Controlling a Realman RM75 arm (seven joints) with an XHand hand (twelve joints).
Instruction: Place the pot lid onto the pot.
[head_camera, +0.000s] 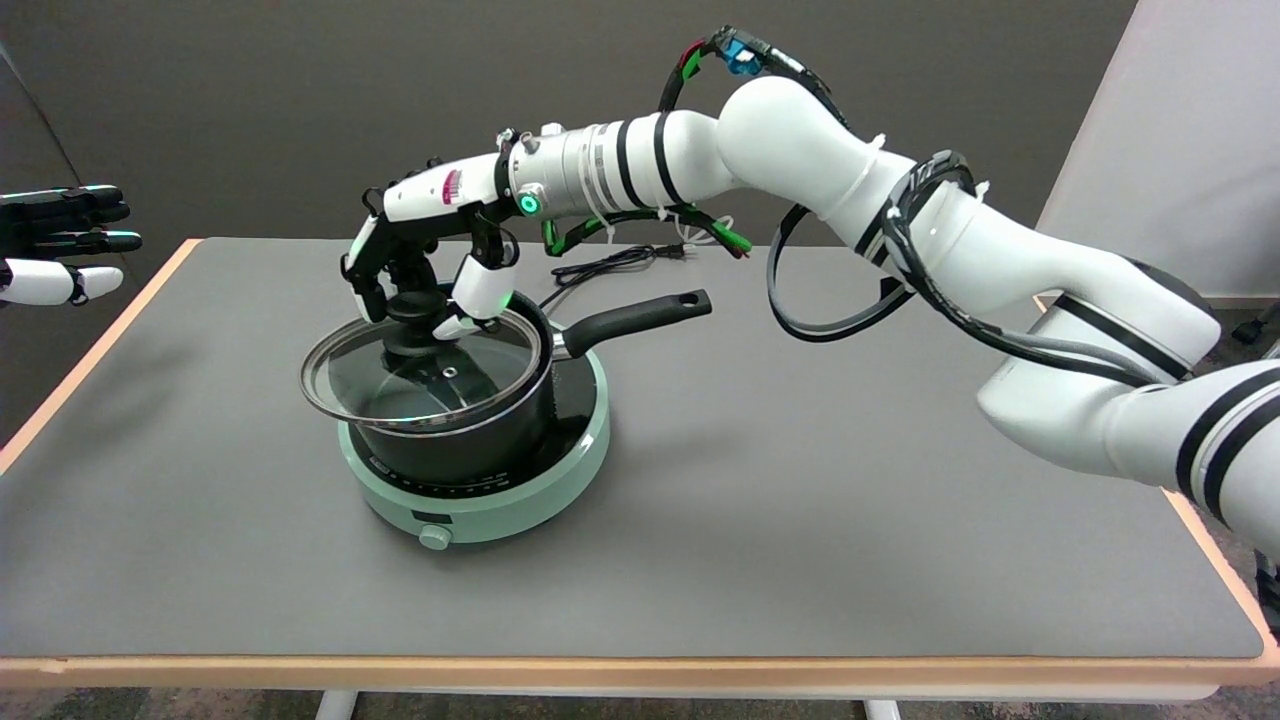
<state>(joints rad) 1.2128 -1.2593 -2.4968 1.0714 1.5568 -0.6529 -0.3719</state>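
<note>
The right arm stretches from the desk's right edge toward its left half, the right hand (425, 275) angled downward and grasping the black knob of the glass pot lid (425, 375). The lid sits tilted over the pot (470, 440), whose long handle points toward the far right corner, atop a green cooker (480, 500).

Black pot (470, 440), clear steel-rimmed lid (425, 385), mint-green burner (520, 500), grey table (800, 500).

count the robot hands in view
2: the right hand over the pot, holding the lid by its knob; the left hand idle at the picture's left edge.
</note>
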